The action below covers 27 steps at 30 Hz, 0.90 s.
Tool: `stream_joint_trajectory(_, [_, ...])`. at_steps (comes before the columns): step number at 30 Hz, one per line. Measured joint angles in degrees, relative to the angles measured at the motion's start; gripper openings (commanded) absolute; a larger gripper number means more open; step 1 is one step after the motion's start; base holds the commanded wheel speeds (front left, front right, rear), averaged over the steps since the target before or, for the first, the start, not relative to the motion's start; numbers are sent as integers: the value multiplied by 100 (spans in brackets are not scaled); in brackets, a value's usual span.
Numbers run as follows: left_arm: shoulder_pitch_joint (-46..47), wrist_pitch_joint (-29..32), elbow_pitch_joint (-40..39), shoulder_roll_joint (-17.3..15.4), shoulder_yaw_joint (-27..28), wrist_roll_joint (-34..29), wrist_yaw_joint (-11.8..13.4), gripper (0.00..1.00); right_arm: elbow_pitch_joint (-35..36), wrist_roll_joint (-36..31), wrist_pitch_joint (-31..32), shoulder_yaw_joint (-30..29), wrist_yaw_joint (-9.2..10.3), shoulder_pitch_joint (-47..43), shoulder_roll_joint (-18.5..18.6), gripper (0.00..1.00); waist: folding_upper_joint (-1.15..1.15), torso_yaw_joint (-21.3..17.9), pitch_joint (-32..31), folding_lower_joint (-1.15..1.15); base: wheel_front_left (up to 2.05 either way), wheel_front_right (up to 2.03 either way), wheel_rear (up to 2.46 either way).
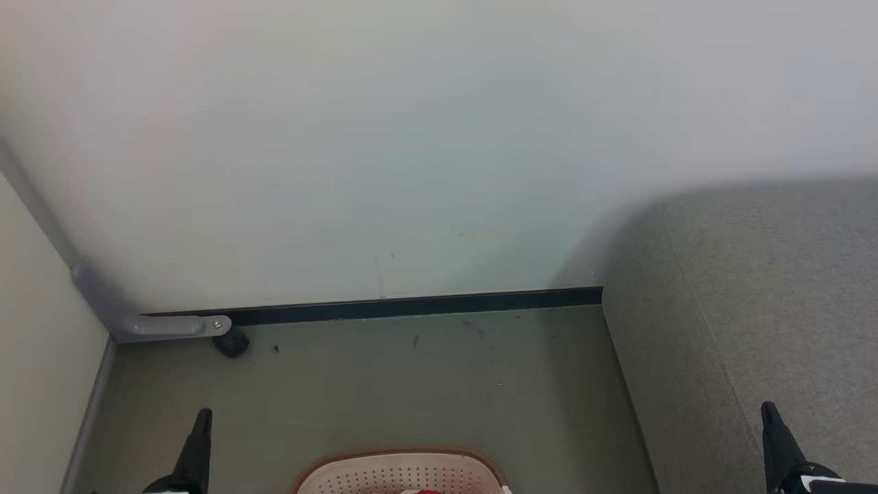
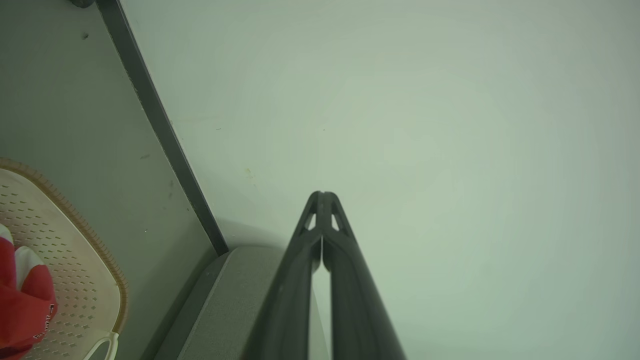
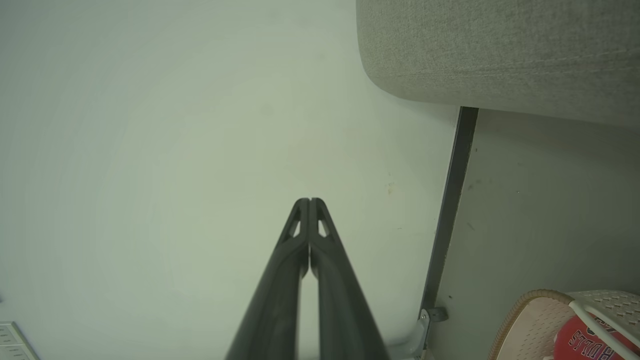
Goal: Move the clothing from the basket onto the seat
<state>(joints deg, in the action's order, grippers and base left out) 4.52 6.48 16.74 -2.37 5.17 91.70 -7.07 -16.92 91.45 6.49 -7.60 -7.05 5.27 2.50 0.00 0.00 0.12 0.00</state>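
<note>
All three views face the wall, sharing the basket

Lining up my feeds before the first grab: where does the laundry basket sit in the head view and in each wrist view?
Head view: the basket is at bottom centre, cut off by the lower edge.
Left wrist view: the basket is at lower left, with red clothing inside.
Right wrist view: the basket is in the lower right corner.
Shared landmark: the dark baseboard where wall meets floor.
</note>
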Motion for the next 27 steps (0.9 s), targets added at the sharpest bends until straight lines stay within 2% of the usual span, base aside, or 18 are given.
stream_joint_trajectory(27, [0,0,0,0,0,0,0,0,0,4,0,0,0,0,0,0,0,0,0,0,0,0,0])
